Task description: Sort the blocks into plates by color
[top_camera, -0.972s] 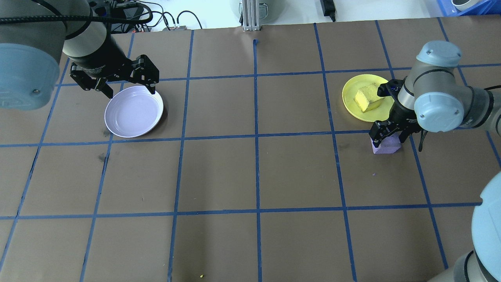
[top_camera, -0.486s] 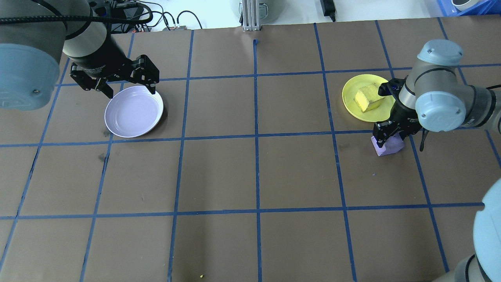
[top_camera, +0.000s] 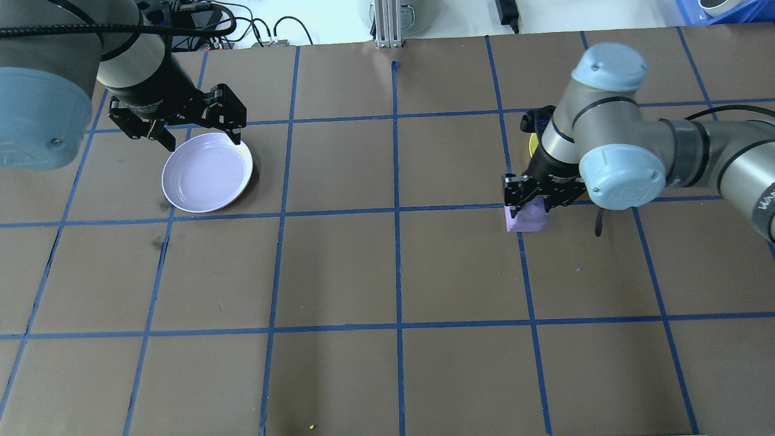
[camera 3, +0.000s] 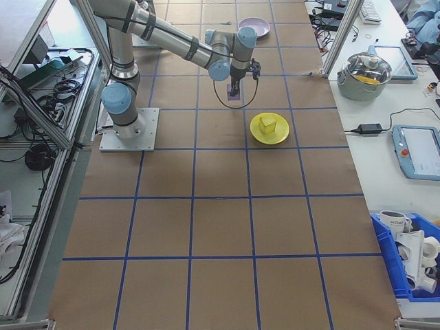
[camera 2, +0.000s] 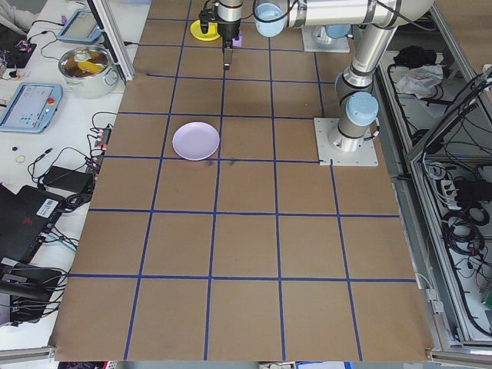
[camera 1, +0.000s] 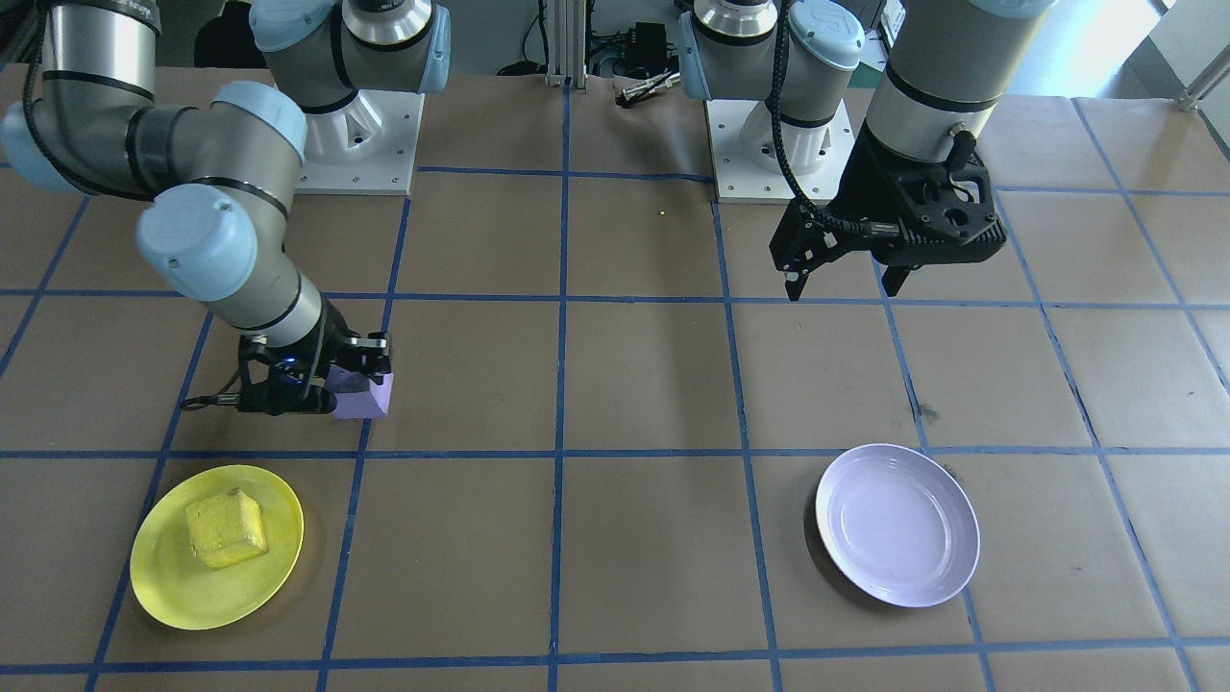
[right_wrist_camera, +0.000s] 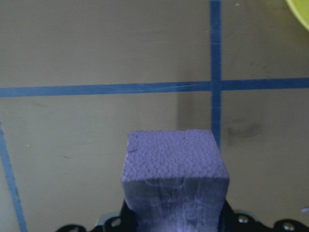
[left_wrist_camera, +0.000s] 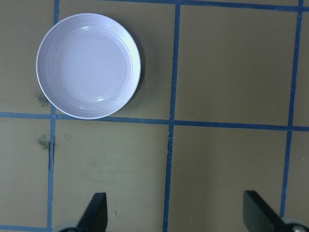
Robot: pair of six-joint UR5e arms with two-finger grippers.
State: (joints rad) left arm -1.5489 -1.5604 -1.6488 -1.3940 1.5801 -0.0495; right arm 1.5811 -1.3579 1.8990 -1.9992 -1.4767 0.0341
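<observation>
jaws of our right gripper [top_camera: 525, 203] stay clamped on the purple block [top_camera: 525, 219], now carried leftward off the desk toward the lavender plate [top_camera: 206, 172]; left gripper [top_camera: 177, 124] waits, spread, beside it.

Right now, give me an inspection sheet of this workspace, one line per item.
Surface: brown table gridded with blue tape, a few dark scuffs.
Job's things: yellow block lies in the yellow plate; purple block is gripped clear of both plates; lavender plate holds nothing.
Clutter: a tiny yellow crumb near the table's front edge.
Grippers: right gripper shut on the purple block; left gripper open, fingers spread above the lavender plate's far rim.
Cables: black leads beyond the table's far edge.
Surroundings: a lidded pot, tablets and a blue bin on side benches.
</observation>
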